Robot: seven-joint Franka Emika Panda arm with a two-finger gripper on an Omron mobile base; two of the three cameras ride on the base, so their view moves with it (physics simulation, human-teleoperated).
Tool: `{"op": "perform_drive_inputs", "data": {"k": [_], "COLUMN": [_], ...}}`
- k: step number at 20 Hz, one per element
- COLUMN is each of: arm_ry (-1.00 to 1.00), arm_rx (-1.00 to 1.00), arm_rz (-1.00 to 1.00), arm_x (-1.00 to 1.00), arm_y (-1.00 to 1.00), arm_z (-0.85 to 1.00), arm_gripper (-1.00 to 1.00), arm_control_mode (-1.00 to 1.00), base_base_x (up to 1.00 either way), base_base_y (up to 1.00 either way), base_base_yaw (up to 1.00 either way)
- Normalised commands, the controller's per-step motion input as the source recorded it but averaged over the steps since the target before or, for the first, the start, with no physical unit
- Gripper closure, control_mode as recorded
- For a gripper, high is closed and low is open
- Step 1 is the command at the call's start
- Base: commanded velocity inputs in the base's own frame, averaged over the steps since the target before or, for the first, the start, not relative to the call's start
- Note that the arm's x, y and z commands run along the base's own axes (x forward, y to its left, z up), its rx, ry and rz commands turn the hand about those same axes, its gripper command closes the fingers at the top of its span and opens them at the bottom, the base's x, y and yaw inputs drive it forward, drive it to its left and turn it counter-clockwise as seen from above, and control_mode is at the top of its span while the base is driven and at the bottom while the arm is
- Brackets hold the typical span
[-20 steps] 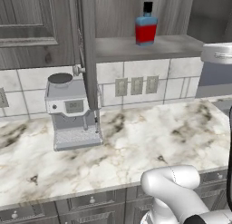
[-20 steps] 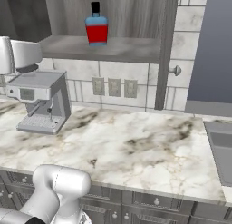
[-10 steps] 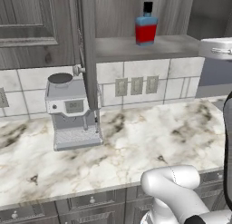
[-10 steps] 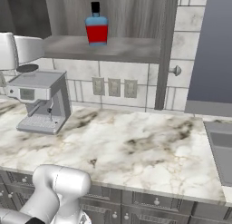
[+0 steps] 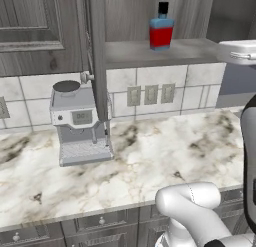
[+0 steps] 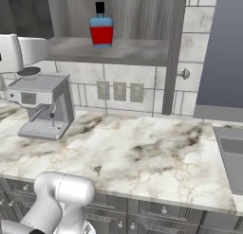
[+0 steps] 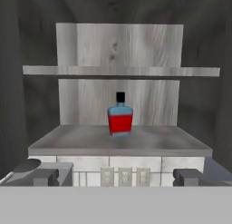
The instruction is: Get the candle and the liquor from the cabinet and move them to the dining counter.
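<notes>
Little is changing over the last sec: the base is staying put, since both base views are matching the earlier ones, and the small squat liquor bottle with blue top, red bottom and black cap (image 7: 120, 119) isn't moving at all. Only the white hand at the pic edges is creeping slightly, approx. upward, toward shelf height. Meaning for the task: prob. the approach phase is still running, w/ nothing picked yet and both items still owing to the dining counter.

The two-finger dark-tipped gripper (image 7: 117, 177) is hanging w/ jaws spread wide, holding nothing, well apart from the bottle and looking straight at it.

The bottle is standing on the lower shelf of the open dark grey wood-grain wall cabinet (image 7: 68, 143), roughly mid-shelf, a bit back from the front lip, nothing touching it. Long axis is running vertical: upright, cap pointing up, no tilt showing. Its broad flat face is facing the hand, so the narrow sides are sitting L/R for the fingers.

Below, the silver box-shaped coffee machine (image 5: 80, 123) is sitting on the white marble worktop w/ grey-brown veins (image 5: 150, 156), left of the bottle's line.

Candle's whereabouts: can't tell.
</notes>
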Motion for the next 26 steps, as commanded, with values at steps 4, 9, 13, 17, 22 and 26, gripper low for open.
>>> {"op": "perform_drive_inputs", "data": {"k": [4,9,13,17,22,26], "arm_ry": [-0.02,-0.01,-0.04,-0.01,-0.01,-0.01], "arm_rx": [0.00,0.00,0.00,0.00,0.00,0.00], "arm_rz": [0.00,0.00,0.00,0.00,0.00,0.00], "arm_x": [0.13,0.16,0.26,0.22,0.41,0.25], "arm_y": [0.00,0.00,0.00,0.00,0.00,0.00], "arm_z": [0.04,0.08,0.02,0.10,0.17,0.02], "arm_gripper": [-1.00,-1.00,-1.00,-1.00,-1.00,-1.00], "arm_control_mode": [-1.00,-1.00,-1.00,-1.00,-1.00,-1.00], "base_base_x": [0.00,0.00,0.00,0.00,0.00,0.00], "base_base_y": [0.00,0.00,0.00,0.00,0.00,0.00], "base_base_yaw": [0.00,0.00,0.00,0.00,0.00,0.00]}}
